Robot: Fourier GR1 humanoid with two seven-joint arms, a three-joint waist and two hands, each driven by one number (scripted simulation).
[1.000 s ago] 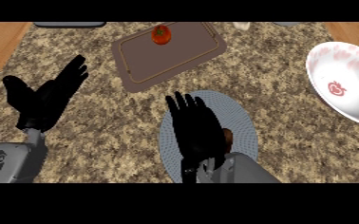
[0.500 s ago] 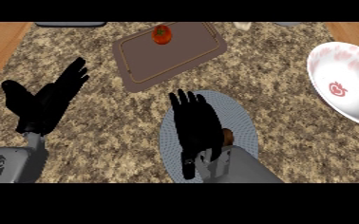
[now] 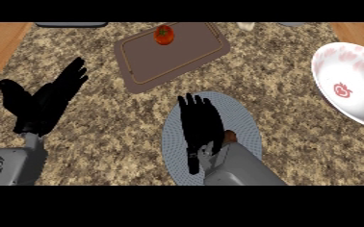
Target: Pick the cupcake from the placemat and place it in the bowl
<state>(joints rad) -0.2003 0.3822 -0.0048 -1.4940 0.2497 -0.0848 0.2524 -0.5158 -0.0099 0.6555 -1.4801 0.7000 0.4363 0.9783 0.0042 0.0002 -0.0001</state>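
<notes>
The cupcake (image 3: 229, 135) is seen only as a small brown sliver on the placemat (image 3: 238, 120), just beside the right wrist and mostly hidden under the right hand (image 3: 201, 127). The placemat is a round, pale blue-grey mat lying on the speckled stone counter (image 3: 284, 110), near the lower middle of the view. The right hand is laid over the mat with its fingers stretched out straight, pointing away from the robot; nothing is seen to be gripped by them, and whether the cupcake is touched cannot be told.

The bowl (image 3: 340, 86) is found at the right edge of the view, well apart from the mat; it is white with red marks and is partly cut off by the frame.

Beyond the mat, a brown cutting board (image 3: 174, 53) is set at a tilt on the counter, and a red tomato (image 3: 164, 34) is placed on its far part.

At the left of the view the left hand (image 3: 46, 101) is held open, fingers straight and thumb spread, with nothing in it.
</notes>
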